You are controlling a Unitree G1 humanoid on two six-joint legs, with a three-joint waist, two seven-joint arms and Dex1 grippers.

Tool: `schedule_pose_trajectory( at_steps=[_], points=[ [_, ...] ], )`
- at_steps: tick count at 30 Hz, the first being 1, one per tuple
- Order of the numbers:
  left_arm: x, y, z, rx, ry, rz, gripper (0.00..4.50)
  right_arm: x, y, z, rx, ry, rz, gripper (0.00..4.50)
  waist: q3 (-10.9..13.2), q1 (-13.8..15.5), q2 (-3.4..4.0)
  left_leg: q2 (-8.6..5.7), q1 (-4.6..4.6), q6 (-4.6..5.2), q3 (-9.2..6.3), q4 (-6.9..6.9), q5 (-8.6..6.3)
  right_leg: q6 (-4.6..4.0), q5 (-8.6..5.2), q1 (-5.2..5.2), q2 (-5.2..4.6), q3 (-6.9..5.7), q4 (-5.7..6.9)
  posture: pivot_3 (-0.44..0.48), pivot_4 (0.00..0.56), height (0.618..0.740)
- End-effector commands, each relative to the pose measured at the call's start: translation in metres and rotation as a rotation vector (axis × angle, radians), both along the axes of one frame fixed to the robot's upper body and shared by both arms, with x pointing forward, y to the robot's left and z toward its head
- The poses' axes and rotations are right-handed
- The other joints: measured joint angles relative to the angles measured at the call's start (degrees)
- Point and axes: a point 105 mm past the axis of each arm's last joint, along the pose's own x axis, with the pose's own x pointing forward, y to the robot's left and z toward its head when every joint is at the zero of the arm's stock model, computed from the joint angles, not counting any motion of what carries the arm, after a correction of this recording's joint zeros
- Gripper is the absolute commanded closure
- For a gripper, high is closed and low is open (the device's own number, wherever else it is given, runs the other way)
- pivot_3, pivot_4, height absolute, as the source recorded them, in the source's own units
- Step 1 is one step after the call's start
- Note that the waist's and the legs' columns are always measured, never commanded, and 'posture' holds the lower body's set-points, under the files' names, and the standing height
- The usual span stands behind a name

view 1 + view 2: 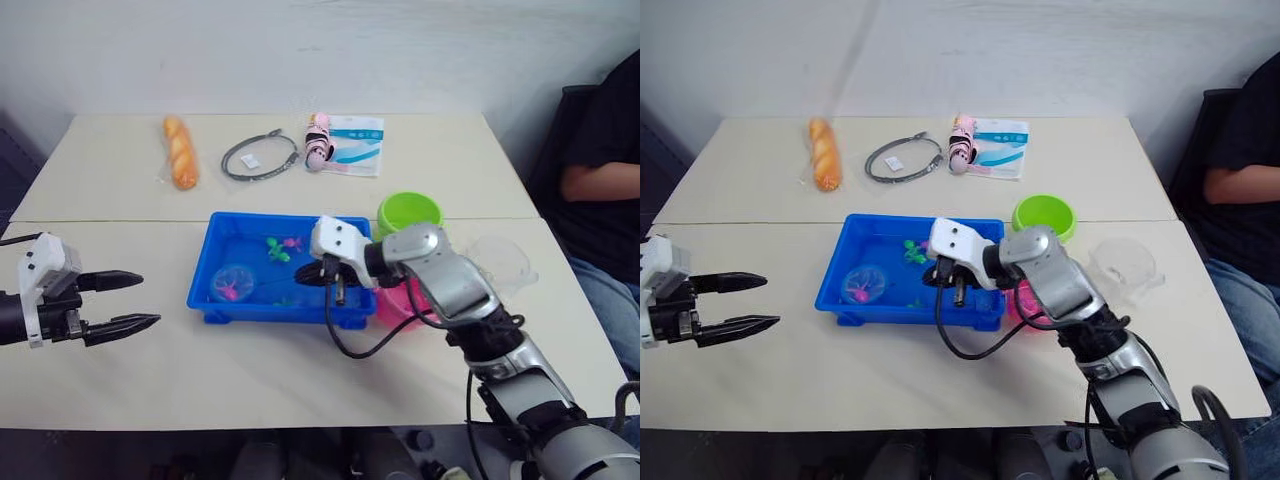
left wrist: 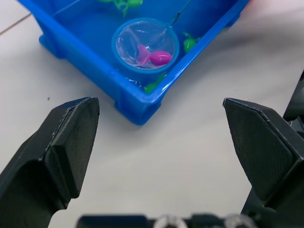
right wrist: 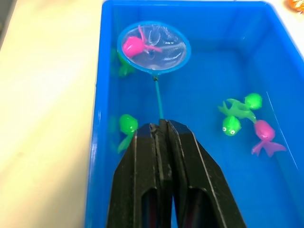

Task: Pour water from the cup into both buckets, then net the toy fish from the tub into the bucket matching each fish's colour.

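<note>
The blue tub sits mid-table holding water and several toy fish. My right gripper is over the tub, shut on the thin handle of the net. The net's blue hoop lies at the tub's left end with a pink fish inside it. Loose green fish and another pink fish lie in the tub. The green bucket stands right of the tub, and the pink bucket is partly hidden by my right arm. The clear cup stands further right. My left gripper hangs open, left of the tub.
A bread loaf, a grey cable loop, a pink toy and a printed packet lie along the far table. A person sits at the right edge. A black cable droops from my right wrist.
</note>
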Motion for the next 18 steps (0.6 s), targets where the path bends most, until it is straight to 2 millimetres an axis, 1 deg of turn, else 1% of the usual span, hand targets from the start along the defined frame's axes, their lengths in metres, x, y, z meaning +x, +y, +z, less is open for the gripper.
schedule_pose_trajectory(
  at_steps=[1, 3, 5, 8, 12, 14, 16, 18],
  points=[
    [0.002, -0.022, 0.014, -0.030, -0.039, -0.098, 0.02, -0.012, -0.012, 0.029, 0.086, -0.040, 0.002, 4.50, 0.0, 0.1, 0.00, 0.00, 0.00, 0.00, 0.00, 0.00, 0.00, 0.00, 0.00, 0.01, 0.00, 0.01, -0.01, 0.000, 0.150, 0.740],
    [0.005, -0.036, 0.018, -0.046, -0.046, -0.153, 0.02, -0.019, -0.023, 0.038, 0.128, -0.047, -0.009, 4.50, 0.0, 0.0, 0.00, 0.00, 0.00, 0.00, -0.01, -0.02, 0.00, 0.00, 0.00, 0.01, 0.00, 0.01, -0.03, 0.000, 0.150, 0.740],
    [0.008, -0.048, 0.019, -0.052, -0.050, -0.203, 0.02, -0.022, -0.034, 0.043, 0.152, -0.065, -0.043, 4.50, 0.0, 0.0, 0.00, 0.00, 0.00, 0.00, -0.01, -0.04, 0.00, 0.00, 0.00, 0.01, 0.00, 0.00, -0.04, 0.000, 0.150, 0.740],
    [0.012, -0.071, 0.018, -0.068, -0.053, -0.311, 0.02, -0.026, -0.065, 0.047, 0.168, -0.108, -0.168, 4.50, 0.0, 0.2, 0.00, 0.00, -0.02, 0.00, 0.00, -0.03, 0.00, 0.00, 0.00, 0.01, 0.01, 0.00, -0.04, 0.000, 0.150, 0.740],
    [0.018, -0.101, 0.021, -0.106, -0.067, -0.436, 0.02, -0.045, -0.104, 0.052, 0.179, -0.142, -0.273, 4.50, 0.0, 0.8, 0.00, -0.01, -0.07, -0.02, 0.01, 0.00, 0.02, 0.01, 0.00, 0.00, 0.04, 0.02, -0.02, 0.000, 0.150, 0.740],
    [0.021, -0.112, 0.022, -0.117, -0.068, -0.488, 0.02, -0.057, -0.123, 0.050, 0.168, -0.161, -0.315, 4.50, 0.0, 1.3, 0.00, 0.00, -0.08, -0.02, 0.01, 0.02, 0.02, 0.01, 0.00, -0.01, 0.07, 0.02, -0.03, 0.000, 0.150, 0.740],
    [0.024, -0.121, 0.022, -0.126, -0.067, -0.534, 0.02, -0.067, -0.145, 0.043, 0.138, -0.187, -0.384, 4.50, 0.0, 1.5, 0.00, 0.00, -0.08, -0.03, 0.01, 0.04, 0.02, 0.02, 0.01, 0.04, 0.11, 0.01, -0.04, 0.000, 0.150, 0.740],
    [0.027, -0.126, 0.022, -0.129, -0.064, -0.566, 0.02, -0.075, -0.163, 0.036, 0.098, -0.218, -0.447, 4.50, 0.0, 1.5, 0.00, 0.00, -0.07, -0.03, 0.01, 0.08, 0.02, 0.04, 0.02, 0.13, 0.13, 0.01, -0.03, 0.000, 0.150, 0.740]
  ],
)
